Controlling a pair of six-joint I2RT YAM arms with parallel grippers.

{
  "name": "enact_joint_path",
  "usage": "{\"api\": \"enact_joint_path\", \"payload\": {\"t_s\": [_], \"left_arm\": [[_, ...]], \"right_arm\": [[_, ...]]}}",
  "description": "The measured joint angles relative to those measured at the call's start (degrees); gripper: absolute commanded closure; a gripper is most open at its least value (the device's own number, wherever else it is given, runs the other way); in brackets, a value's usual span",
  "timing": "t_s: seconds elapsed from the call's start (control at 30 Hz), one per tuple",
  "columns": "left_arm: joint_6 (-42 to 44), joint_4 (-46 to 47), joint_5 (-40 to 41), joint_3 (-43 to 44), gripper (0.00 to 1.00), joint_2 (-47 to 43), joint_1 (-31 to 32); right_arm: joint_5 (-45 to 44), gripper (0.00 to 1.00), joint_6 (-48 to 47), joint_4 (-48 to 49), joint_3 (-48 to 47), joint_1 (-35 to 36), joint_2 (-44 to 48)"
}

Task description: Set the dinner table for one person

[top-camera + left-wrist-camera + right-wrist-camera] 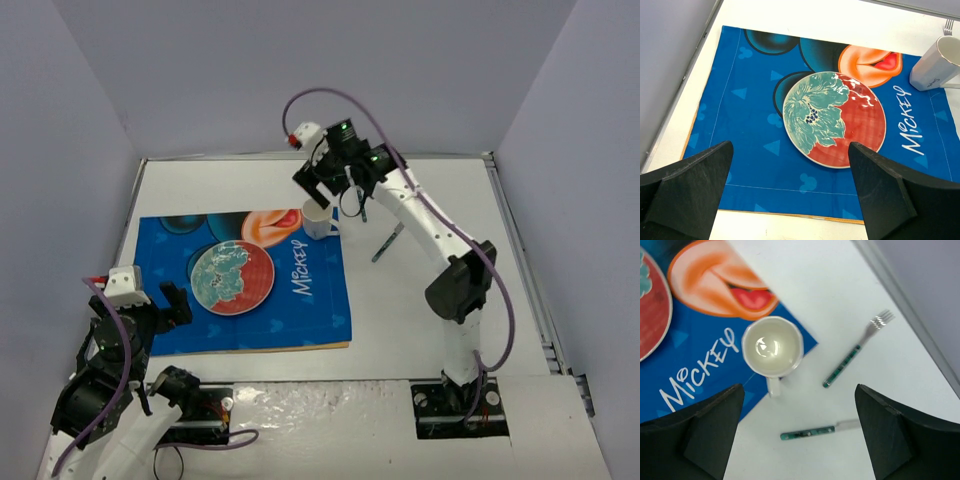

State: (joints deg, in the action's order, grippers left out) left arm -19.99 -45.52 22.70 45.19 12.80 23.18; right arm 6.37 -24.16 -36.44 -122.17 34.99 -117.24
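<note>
The white dinner table (440, 200) carries a blue Mickey placemat (300, 310). A round plate (231, 277), red and teal, lies on the mat. A white mug (772, 346) stands upright on the mat's far right corner, its handle over the bare tabletop. Right of it lie a green-handled fork (857, 349) and a green-handled knife (812, 432). My right gripper (800, 405) hovers open above the mug and knife, holding nothing. My left gripper (790, 150) is open over the mat's left edge, well short of the plate (835, 117).
Grey walls enclose the table on three sides, and a metal rim (515, 230) runs along its right edge. In the top view the knife (388, 242) lies just right of the mug (318, 222), under the right arm. Both arm bases sit at the near edge.
</note>
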Motion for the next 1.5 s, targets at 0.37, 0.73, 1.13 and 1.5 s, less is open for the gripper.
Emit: {"api": "enact_joint_path", "payload": {"t_s": [0.37, 0.73, 1.13, 1.5], "left_arm": [[0.0, 0.2, -0.6, 0.0, 0.03, 0.1, 0.0], [0.2, 0.9, -2.1, -0.1, 0.03, 0.3, -0.1], [0.3, 1.0, -2.8, -0.1, 0.03, 0.3, -0.4], [0.3, 1.1, -3.1, -0.1, 0.03, 0.4, -0.4]], "right_arm": [[-19.7, 0.00, 27.4, 3.1, 18.5, -14.8, 20.7], [-23.2, 0.19, 48.6, 10.4, 43.7, -16.3, 17.3], [-23.4, 0.37, 61.4, 22.0, 48.3, -16.2, 8.4], [-23.8, 0.74, 64.6, 27.0, 48.6, -16.2, 3.6]]}}
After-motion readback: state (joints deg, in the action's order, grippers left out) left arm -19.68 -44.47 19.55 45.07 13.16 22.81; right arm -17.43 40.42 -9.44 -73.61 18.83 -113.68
